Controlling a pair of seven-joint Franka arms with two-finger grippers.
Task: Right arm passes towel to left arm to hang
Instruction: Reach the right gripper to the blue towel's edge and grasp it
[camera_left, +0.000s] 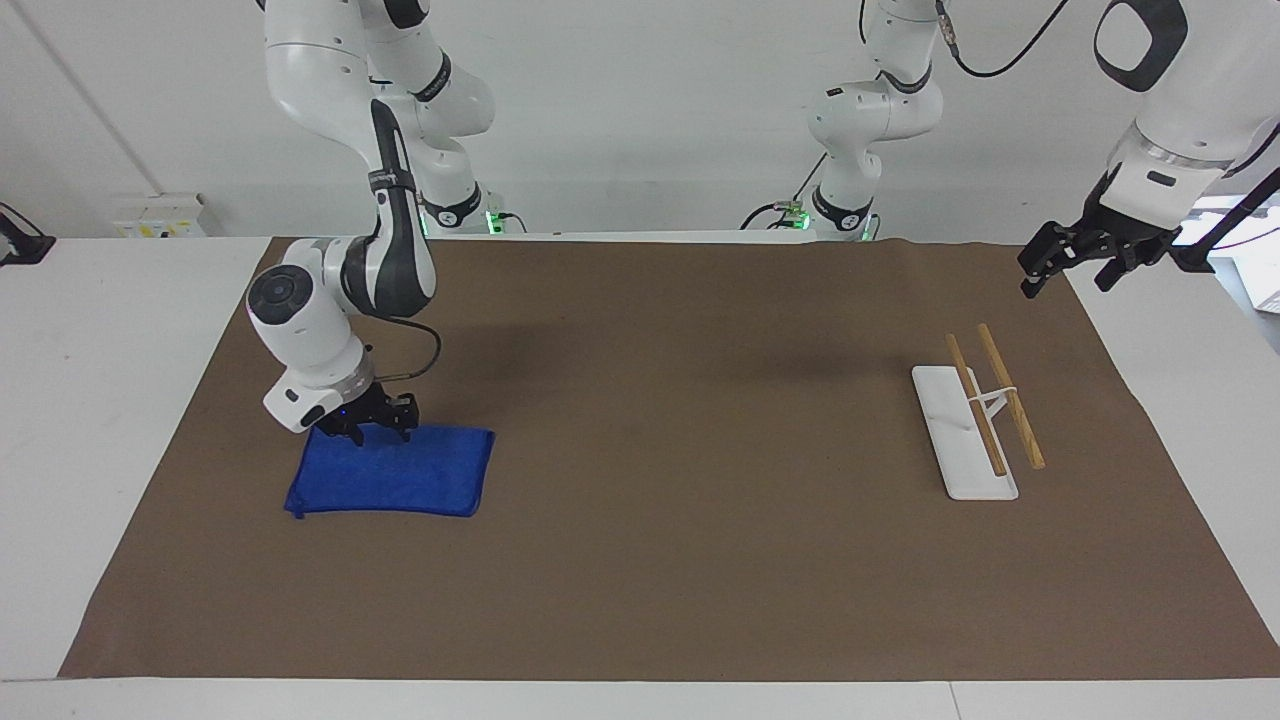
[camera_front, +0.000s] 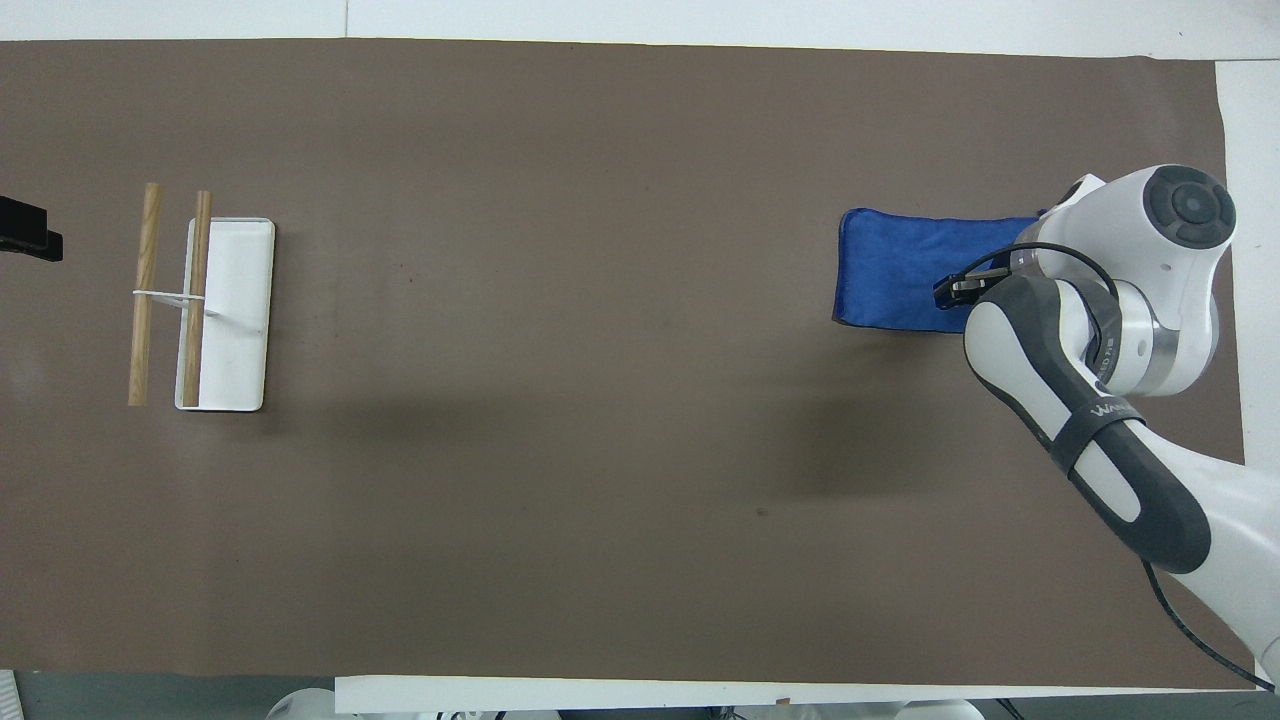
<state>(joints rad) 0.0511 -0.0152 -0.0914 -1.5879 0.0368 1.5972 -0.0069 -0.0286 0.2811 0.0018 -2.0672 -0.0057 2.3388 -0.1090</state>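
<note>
The blue towel lies flat on the brown mat toward the right arm's end of the table; it also shows in the overhead view. My right gripper, with a blue wrist light, is down at the towel's edge nearer to the robots, fingers open and touching or just above the cloth. In the overhead view the right arm covers part of the towel and only a bit of the gripper shows. My left gripper is open and empty, waiting in the air over the mat's edge near the rack.
A white rack with two wooden rods stands toward the left arm's end; it also shows in the overhead view. The brown mat covers most of the white table.
</note>
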